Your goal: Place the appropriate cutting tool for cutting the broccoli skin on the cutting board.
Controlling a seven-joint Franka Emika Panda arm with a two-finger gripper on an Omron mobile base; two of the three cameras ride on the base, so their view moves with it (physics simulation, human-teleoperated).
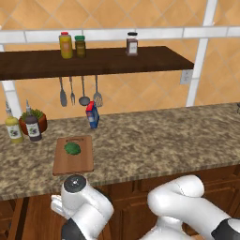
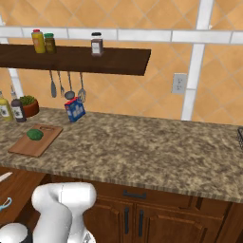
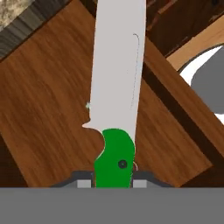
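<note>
Left base view showed a granite counter (image 1: 154,145) across the middle of the frame, with two bottles (image 1: 22,125) and a potted plant (image 1: 36,118) at its left edge and a blue carton (image 1: 92,115) near the centre, tilted against the tiled wall. Above, a dark shelf (image 1: 140,60) carried three jars (image 1: 79,46), and four utensils (image 1: 79,91) hung beneath it. Nothing stood between the robot and the cutting board (image 1: 73,161), which lay at lower left of the counter with the broccoli (image 1: 72,148) resting on its far half. In the hand view, the knife (image 3: 116,87) ran from bottom centre towards the top of the frame, blade away from the hand, over a dark wooden surface (image 3: 39,105). The gripper (image 3: 113,183) was clamped on the knife's green handle, one fingertip (image 3: 83,183) on either side.
</note>
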